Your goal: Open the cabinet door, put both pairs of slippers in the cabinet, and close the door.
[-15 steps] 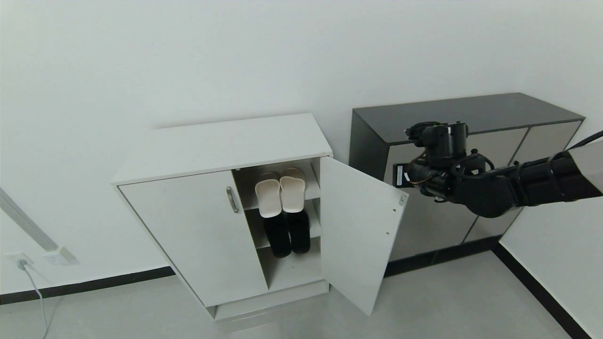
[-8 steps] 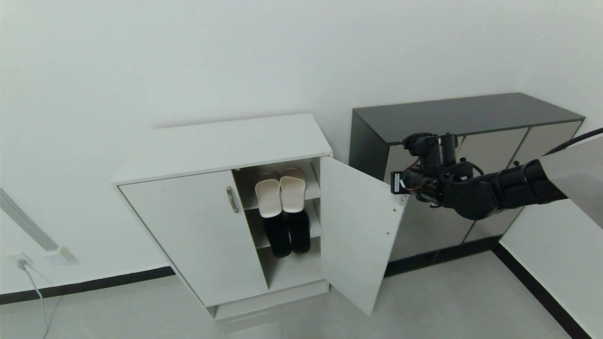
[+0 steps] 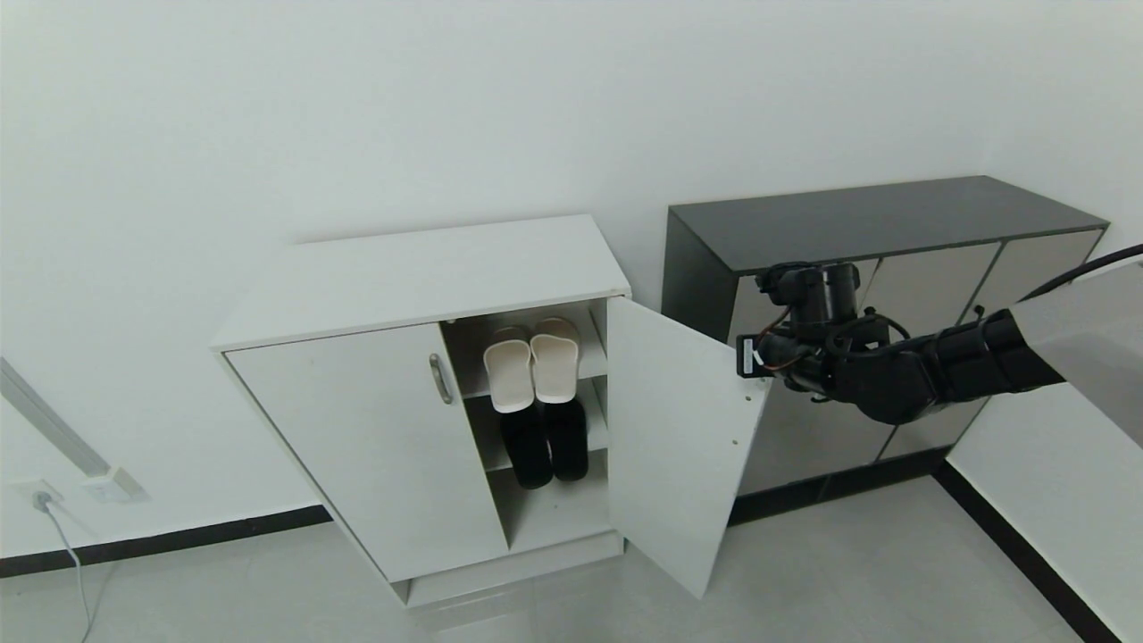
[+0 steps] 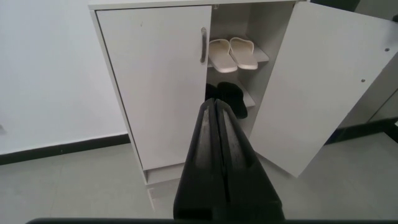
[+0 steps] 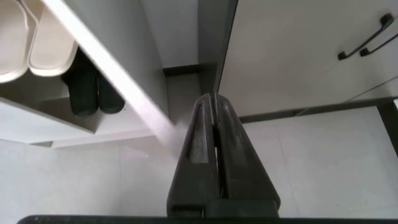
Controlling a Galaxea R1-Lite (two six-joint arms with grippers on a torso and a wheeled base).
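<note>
— Right hand (image 5: 215,102), fingers pressed together on nothing, sits just beside the free edge of the open white cabinet door (image 3: 679,446)?
— Yes, on its outer side. The hinge lies to its left, so a leftward push should close the door. Cream slippers (image 3: 531,366) and black slippers (image 3: 545,442) sit on shelves inside. Left hand (image 4: 216,109), also clenched, is farther off.
</note>
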